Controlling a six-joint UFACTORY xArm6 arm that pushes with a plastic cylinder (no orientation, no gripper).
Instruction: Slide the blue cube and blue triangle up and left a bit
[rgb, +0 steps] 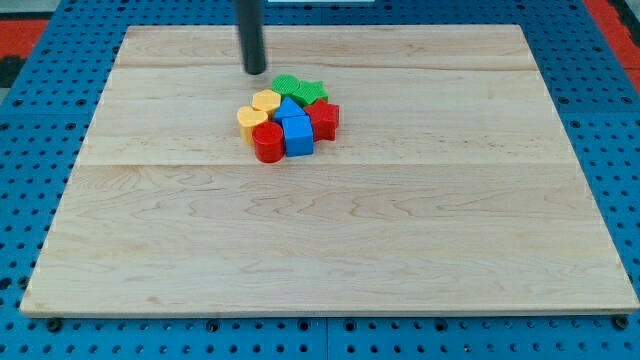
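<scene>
Wooden board (400, 250): my tip (256, 72) above-left of blue cube (298, 138).

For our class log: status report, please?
My tip above-left of cluster, touching nothing. Blue cube, blue triangle mid-cluster. Yellow blocks crowd their left.

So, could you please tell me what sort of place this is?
Probably a robotics lab bench: a wooden board lies on a blue perforated table, my tip stands above a cluster of toy blocks.
</scene>
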